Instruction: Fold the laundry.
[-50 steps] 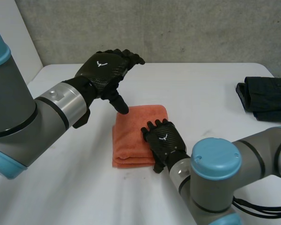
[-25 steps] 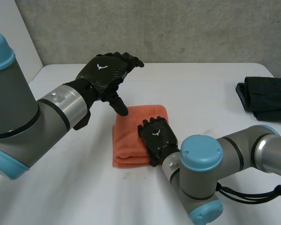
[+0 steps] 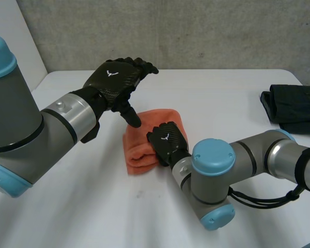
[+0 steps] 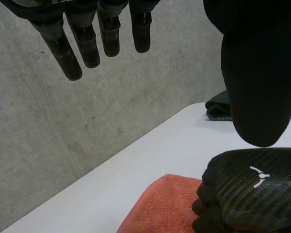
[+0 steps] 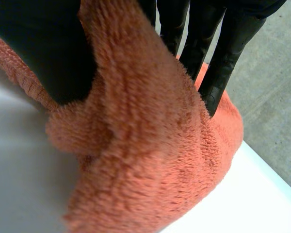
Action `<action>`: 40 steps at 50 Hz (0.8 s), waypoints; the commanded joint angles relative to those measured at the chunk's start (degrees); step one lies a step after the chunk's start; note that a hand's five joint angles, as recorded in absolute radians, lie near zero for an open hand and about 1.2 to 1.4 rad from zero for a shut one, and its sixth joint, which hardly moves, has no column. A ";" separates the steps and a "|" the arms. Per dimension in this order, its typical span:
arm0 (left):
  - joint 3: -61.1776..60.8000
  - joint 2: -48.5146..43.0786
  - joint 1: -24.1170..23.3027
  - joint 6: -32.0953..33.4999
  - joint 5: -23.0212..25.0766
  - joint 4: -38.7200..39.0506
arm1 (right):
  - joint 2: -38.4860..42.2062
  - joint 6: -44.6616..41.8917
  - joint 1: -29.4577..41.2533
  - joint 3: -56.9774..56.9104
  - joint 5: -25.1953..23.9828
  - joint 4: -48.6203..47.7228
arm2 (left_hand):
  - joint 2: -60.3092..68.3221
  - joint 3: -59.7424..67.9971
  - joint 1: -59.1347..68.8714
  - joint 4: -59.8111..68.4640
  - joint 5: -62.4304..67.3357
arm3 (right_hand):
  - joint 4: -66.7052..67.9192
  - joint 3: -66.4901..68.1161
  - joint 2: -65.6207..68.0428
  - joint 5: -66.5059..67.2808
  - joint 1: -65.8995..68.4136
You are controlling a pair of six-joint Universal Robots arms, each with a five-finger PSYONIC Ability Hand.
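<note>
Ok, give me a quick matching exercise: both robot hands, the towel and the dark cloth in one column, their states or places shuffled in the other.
Column one:
1. left robot hand
2. right robot hand
3. towel
4. dark cloth

Column two:
A. lying at the right edge of the table
B. shut, pinching orange fabric between thumb and fingers
C. open, held above the table
D. orange, bunched up near the table's middle

Pairs: 1-C, 2-B, 3-D, 4-A

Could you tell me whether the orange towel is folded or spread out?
Folded: the orange towel shows stacked layers, pinched by the right hand.
</note>
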 commanded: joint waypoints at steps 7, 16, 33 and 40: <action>0.00 0.07 0.24 -0.09 0.00 0.09 | -3.79 -3.61 -14.31 3.29 -7.38 1.38 | 0.76 0.50 0.36 0.78 1.10 | 16.04 17.72 16.30 21.10 31.91; 0.00 0.07 0.33 -0.53 0.00 0.09 | -6.08 -15.12 -28.28 4.88 -15.20 2.69 | 0.76 0.50 0.36 0.78 1.10 | 16.04 17.72 16.30 21.10 31.91; 0.00 0.07 1.38 -0.70 -0.09 0.09 | -1.78 -21.12 -37.97 -18.31 -28.04 13.25 | 0.76 0.50 0.36 0.78 1.10 | 16.04 17.72 16.30 21.10 31.91; 0.00 0.07 1.64 -0.79 -0.09 0.09 | 1.91 -9.52 -40.25 -37.82 -29.18 13.16 | 0.76 0.50 0.36 0.78 1.10 | 16.04 17.72 16.30 21.10 31.91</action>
